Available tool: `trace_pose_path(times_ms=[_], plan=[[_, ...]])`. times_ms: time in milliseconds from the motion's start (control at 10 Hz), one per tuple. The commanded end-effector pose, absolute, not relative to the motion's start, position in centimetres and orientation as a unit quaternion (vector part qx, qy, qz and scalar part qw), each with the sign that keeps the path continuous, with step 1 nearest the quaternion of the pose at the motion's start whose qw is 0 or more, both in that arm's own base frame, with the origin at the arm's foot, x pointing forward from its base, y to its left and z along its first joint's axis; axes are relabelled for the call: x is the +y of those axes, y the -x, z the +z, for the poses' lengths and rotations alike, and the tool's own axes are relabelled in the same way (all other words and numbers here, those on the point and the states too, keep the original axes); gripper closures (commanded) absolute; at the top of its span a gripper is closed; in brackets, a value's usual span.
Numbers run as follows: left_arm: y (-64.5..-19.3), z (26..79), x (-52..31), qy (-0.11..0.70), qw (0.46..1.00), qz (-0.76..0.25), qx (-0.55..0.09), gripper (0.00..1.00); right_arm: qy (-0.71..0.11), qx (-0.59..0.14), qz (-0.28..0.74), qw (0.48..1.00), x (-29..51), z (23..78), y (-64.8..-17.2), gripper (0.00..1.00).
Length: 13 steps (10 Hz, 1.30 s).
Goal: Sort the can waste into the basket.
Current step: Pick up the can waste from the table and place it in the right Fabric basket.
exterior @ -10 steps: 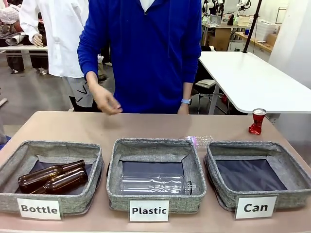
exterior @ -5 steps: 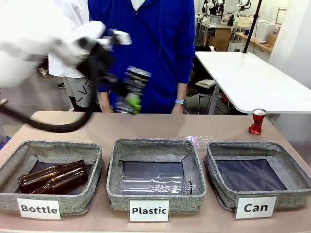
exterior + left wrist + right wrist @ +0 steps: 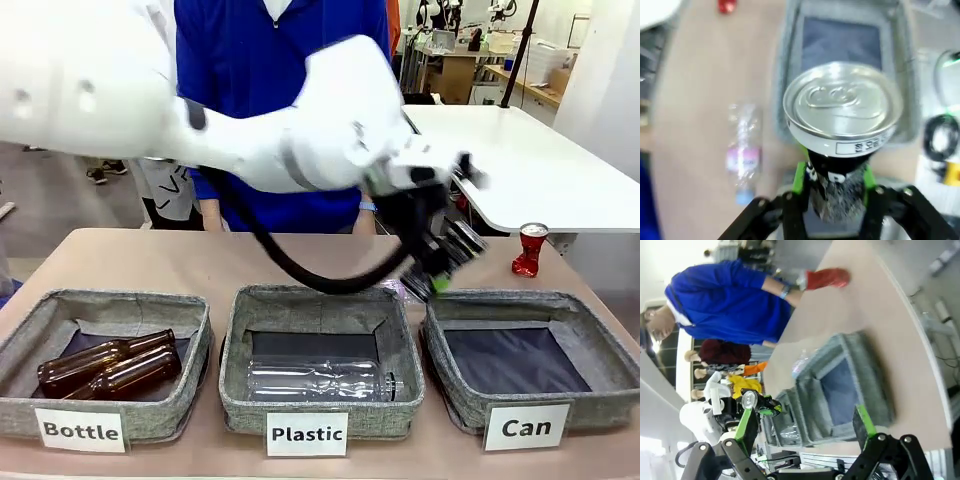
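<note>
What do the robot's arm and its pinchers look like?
The left arm is big, round and smooth, all white, with a thick black cable looping beneath it. The left gripper and the right gripper are black, each with two thin fingers wearing bright green pads.

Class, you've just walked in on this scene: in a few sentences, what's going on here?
The robot is sorting cans. Its left hand is shut on the black can, held in the air by the far rim of the Can basket, not yet dropped in. The red can stands at the table's far right edge, untouched. The right hand is open and empty. A person in blue stands across the table.
</note>
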State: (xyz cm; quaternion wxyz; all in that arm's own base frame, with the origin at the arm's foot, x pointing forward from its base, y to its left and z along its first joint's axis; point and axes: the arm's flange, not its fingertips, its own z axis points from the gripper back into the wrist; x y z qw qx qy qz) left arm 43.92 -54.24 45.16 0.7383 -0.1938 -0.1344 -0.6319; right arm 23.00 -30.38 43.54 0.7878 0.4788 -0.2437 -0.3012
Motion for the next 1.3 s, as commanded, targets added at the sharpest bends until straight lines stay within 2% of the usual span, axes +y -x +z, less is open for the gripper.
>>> trace_pose_path(times_ms=[0,100,300,400,800,900,1200], plan=[[-43.2,45.1,-60.0,0.197,0.719,-0.659,-0.102,0.53,-0.469,-0.236,-0.328,0.785,-33.4,44.0,-22.3,0.0],[-41.5,44.1,-62.7,0.18,0.7,-0.684,-0.099,0.53,-0.474,-0.234,-0.313,0.789,-33.5,43.1,-22.1,0.0],[-41.2,42.0,-65.6,0.157,0.698,-0.695,-0.077,0.53,-0.478,-0.219,-0.288,0.8,-33.8,41.7,-21.4,0.0],[-41.4,41.7,-65.9,0.153,0.694,-0.699,-0.084,0.53,-0.467,-0.24,-0.326,0.786,-33.8,42.8,-21.3,0.0],[-41.7,40.9,-66.1,0.133,0.674,-0.721,-0.091,0.53,-0.467,-0.24,-0.326,0.786,-33.8,42.8,-21.3,0.0],[-41.6,40.8,-66.1,0.131,0.668,-0.727,-0.089,0.0,-0.467,-0.24,-0.326,0.786,-33.8,42.8,-21.3,0.0],[-41.6,41.3,-65.5,0.142,0.662,-0.731,-0.088,0.0,-0.467,-0.24,-0.326,0.786,-33.8,42.8,-21.3,0.0]])
